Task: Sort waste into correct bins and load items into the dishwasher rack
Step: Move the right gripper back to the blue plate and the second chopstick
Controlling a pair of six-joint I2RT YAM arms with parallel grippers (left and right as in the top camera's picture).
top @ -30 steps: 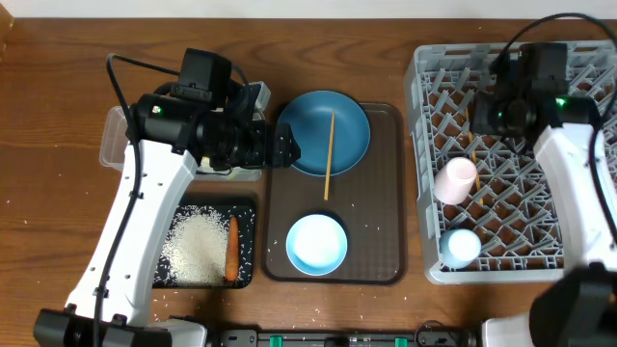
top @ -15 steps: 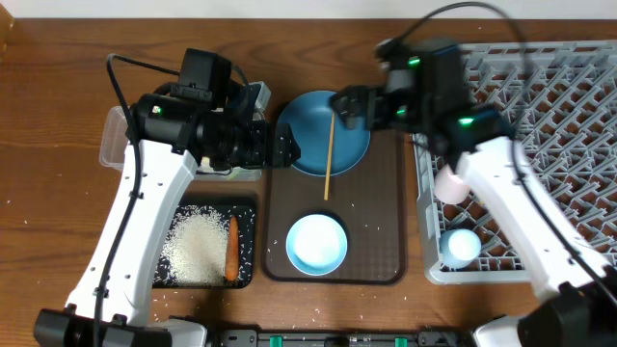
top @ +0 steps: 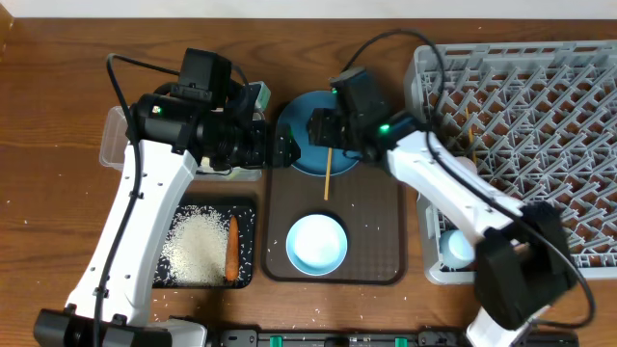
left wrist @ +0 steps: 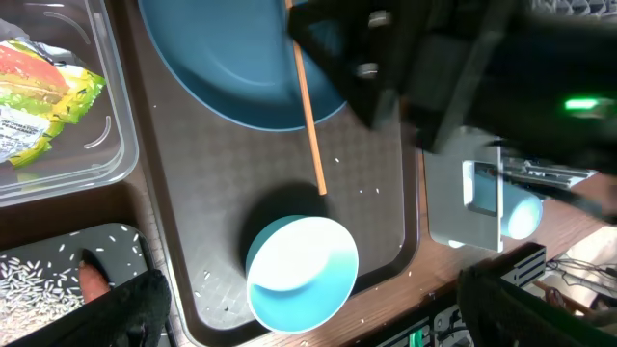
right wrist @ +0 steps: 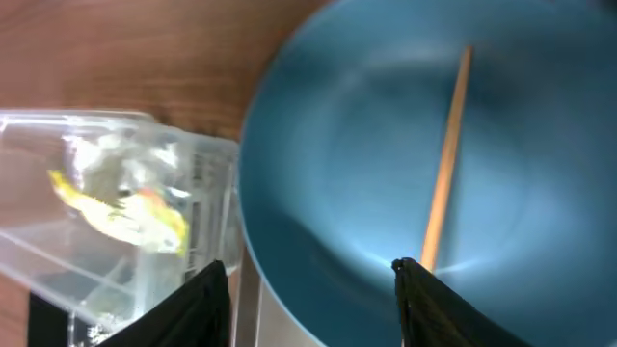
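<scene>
Over the dark blue plate (right wrist: 337,164), right pincer (right wrist: 310,306) gapes, empty

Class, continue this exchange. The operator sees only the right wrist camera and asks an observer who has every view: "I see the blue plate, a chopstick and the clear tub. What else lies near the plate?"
Observer: A light blue bowl stands on the same brown serving tray, nearer the robot's base than the plate.
Operator: Where is the carrot?
Observer: The carrot lies in the black tray, along the right side of the rice.
Operator: And the other arm?
Observer: The left end effector is open, hovering by the plate's left edge.
</scene>
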